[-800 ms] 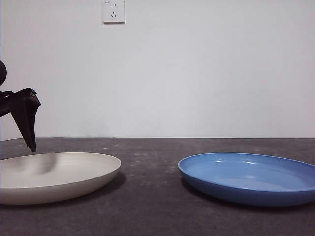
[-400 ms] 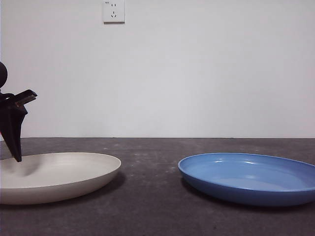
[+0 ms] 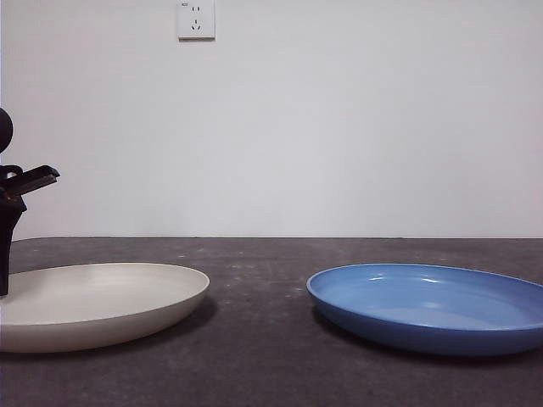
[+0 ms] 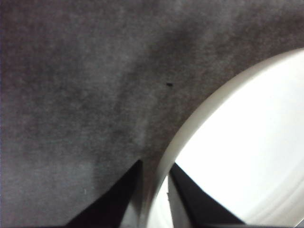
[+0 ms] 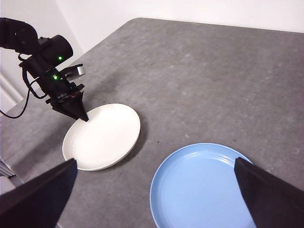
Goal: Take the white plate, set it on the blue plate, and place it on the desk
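The white plate point(image 3: 102, 301) lies flat on the desk point(image 3: 254, 365) at the left. The blue plate point(image 3: 424, 307) lies flat at the right, a gap of bare desk between them. My left gripper point(image 3: 3, 284) is down at the white plate's far-left rim. In the left wrist view point(image 4: 156, 164) its jaws are slightly apart and straddle the rim of the white plate point(image 4: 247, 142), one jaw inside, one over the desk. The right wrist view shows the left gripper point(image 5: 83, 118) at the white plate point(image 5: 102, 137). My right gripper point(image 5: 156, 164) is wide open and empty, high above the blue plate point(image 5: 204, 190).
A white wall with a socket point(image 3: 196, 19) stands behind the desk. The desk's left edge point(image 5: 28, 156) runs close beside the white plate. Bare desk point(image 5: 199, 80) stretches beyond both plates.
My left gripper has moved left and down, from above the white plate's inside to its far-left rim. Both plates have stayed in place.
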